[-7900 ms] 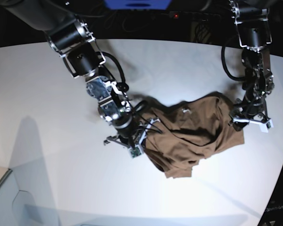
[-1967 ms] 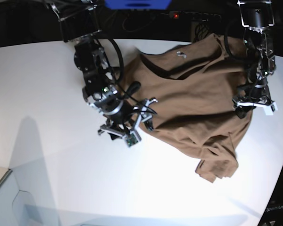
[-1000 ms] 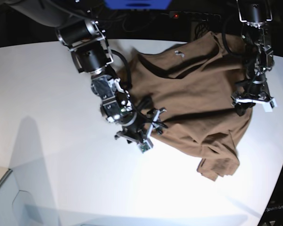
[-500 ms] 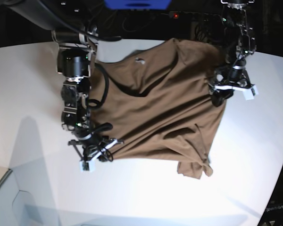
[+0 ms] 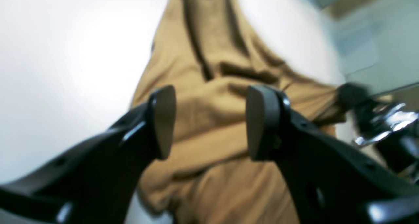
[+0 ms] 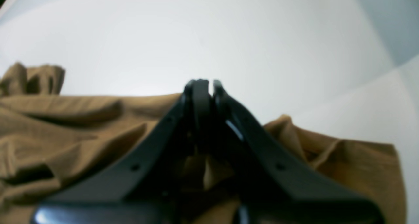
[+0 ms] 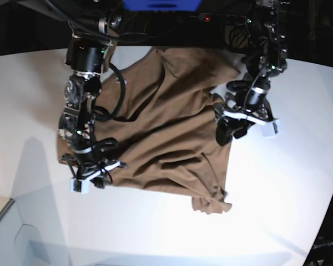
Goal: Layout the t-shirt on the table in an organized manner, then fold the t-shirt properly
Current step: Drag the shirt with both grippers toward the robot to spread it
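Your right fingers (image 6: 203, 86) are pressed together at the shirt's (image 7: 166, 127) edge; brown cloth bunches behind the tips (whether it's pinched, you can't tell). Your left fingers (image 5: 209, 119) stand about half apart with nothing between them, shirt folds just beyond. The shirt lies rumpled on the tabletop (image 7: 33, 100) between both.

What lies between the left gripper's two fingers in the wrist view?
Only the t-shirt: brown cloth fills the gap between the left gripper fingers, which stand apart without visibly pinching it, in the left wrist view.

matt wrinkled cloth t-shirt (image 7: 166, 127), glossy table (image 7: 28, 100)
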